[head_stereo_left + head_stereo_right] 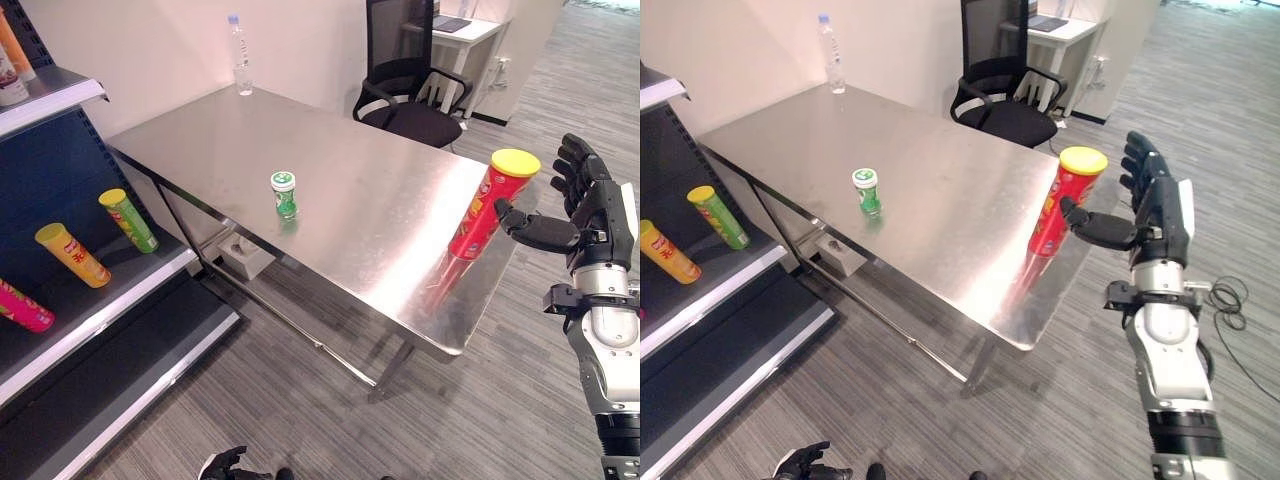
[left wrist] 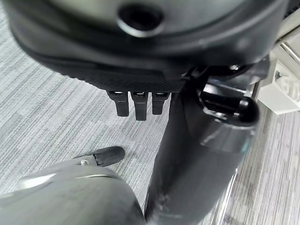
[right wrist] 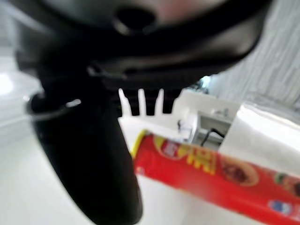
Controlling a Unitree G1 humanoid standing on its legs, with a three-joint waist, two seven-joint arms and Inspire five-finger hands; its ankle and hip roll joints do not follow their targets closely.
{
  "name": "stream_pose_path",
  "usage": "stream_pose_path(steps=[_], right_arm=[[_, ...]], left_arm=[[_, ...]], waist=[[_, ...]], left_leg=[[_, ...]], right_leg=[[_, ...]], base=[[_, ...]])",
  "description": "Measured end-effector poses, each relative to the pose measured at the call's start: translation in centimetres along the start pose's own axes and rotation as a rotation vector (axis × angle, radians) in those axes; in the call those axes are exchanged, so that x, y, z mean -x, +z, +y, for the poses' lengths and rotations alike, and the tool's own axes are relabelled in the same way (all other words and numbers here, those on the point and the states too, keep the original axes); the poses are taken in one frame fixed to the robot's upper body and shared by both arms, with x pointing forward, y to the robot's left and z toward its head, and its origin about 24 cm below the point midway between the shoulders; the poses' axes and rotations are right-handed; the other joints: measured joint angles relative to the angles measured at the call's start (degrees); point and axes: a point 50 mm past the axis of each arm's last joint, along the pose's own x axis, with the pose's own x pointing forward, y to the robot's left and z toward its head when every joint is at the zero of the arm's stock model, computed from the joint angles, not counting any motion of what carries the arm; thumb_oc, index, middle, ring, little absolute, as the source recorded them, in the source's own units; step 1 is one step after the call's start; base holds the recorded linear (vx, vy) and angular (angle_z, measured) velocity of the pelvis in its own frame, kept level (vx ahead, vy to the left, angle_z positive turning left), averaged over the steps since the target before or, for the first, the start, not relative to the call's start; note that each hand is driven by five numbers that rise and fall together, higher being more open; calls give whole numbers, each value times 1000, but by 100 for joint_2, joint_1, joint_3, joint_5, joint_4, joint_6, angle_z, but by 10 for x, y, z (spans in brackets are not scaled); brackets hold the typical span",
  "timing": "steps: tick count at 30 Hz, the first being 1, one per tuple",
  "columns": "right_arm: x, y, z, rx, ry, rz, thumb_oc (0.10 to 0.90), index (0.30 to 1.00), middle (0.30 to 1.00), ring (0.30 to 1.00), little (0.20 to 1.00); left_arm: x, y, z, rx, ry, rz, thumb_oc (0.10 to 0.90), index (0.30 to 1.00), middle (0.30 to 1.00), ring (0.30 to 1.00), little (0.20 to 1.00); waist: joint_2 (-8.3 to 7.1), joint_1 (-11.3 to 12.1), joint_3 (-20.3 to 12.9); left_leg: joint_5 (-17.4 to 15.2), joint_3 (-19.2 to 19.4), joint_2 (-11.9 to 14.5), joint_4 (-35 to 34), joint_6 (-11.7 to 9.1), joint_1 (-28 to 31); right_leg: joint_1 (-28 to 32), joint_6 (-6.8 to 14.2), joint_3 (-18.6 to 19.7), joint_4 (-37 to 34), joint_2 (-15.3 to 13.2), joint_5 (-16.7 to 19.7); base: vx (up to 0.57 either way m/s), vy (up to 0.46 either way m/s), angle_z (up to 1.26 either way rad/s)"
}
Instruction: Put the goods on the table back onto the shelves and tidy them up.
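Note:
A tall red crisp can [image 1: 485, 210] with a yellow lid stands upright near the right edge of the steel table [image 1: 380, 160]. My right hand [image 1: 592, 205] is just to its right, open, with the fingers straight up and the thumb reaching to the can's side; whether they touch I cannot tell. The right wrist view shows the same red can [image 3: 225, 176] past the thumb. A small green can [image 1: 284, 194] stands mid-table, and a clear water bottle [image 1: 240, 57] at the far corner. My left hand [image 1: 225, 465] hangs low over the floor, relaxed and holding nothing.
A dark shelf unit [image 1: 110, 300] at the left holds standing green [image 1: 128, 220], yellow [image 1: 72, 255] and pink [image 1: 20, 305] cans. A black office chair [image 1: 410, 90] and a white desk stand behind the table. Grey carpet surrounds it.

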Motion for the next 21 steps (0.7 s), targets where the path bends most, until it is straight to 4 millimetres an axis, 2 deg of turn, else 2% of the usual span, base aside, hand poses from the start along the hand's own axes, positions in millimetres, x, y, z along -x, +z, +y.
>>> stream_pose_path(steps=[10,21], right_arm=[[-13,6,-7,26,-35,-21,800,900,900,900,900],[-19,5,-13,41,-61,-8,800,900,900,900,900]], left_arm=[[-1,6,1,0,4,-20,800,900,900,900,900],[-1,6,1,14,5,-19,800,900,900,900,900]], waist=[[5,42,146],[6,42,146]], left_leg=[[3,-152,-19,20,-2,-42],[3,-189,-19,20,-3,-53]], right_leg=[[50,37,-147,1,0,-31],[63,51,-201,1,0,-52]], base=[[18,-21,8],[6,-2,1]])
